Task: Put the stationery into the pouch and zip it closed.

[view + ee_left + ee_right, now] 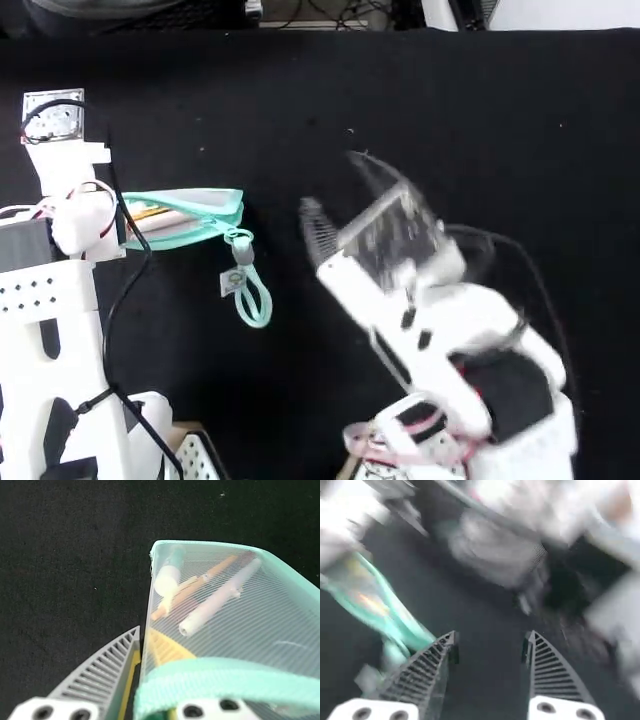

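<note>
Left gripper [148, 647] clenched on one end of the mint mesh pouch [188, 220], at the left side of the black table [470, 100]. Pens [216, 600] lie inside. Right gripper [491, 641] spread, empty, apparently above mid-table.

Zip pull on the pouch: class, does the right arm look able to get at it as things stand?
Probably yes. The right gripper is open, and only bare black table lies between it and the zip pull. The left gripper holds the other end of the pouch.
</note>
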`<move>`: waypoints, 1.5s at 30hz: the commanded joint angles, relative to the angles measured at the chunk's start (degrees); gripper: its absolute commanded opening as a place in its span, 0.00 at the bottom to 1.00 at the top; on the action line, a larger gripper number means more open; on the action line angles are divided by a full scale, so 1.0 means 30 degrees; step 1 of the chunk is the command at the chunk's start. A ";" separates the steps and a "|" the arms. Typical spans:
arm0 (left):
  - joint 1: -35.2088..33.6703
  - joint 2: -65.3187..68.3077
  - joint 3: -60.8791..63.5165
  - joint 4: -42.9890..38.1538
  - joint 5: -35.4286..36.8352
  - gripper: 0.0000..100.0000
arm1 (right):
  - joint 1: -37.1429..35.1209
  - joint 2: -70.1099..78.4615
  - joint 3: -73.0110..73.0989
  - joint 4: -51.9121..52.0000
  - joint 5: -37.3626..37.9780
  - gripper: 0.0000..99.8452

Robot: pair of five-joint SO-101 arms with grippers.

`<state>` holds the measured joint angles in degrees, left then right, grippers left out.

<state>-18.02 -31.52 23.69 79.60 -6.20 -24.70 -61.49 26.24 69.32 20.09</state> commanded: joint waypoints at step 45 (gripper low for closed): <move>-0.0161 0.0410 0.0630 -0.0205 -0.0088 0.03 | 0.7736 1.4784 0.2007 -0.0527 0.5714 0.01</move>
<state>-18.02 -31.52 23.69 79.52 -6.20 0.88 -4.88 32.48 64.31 38.46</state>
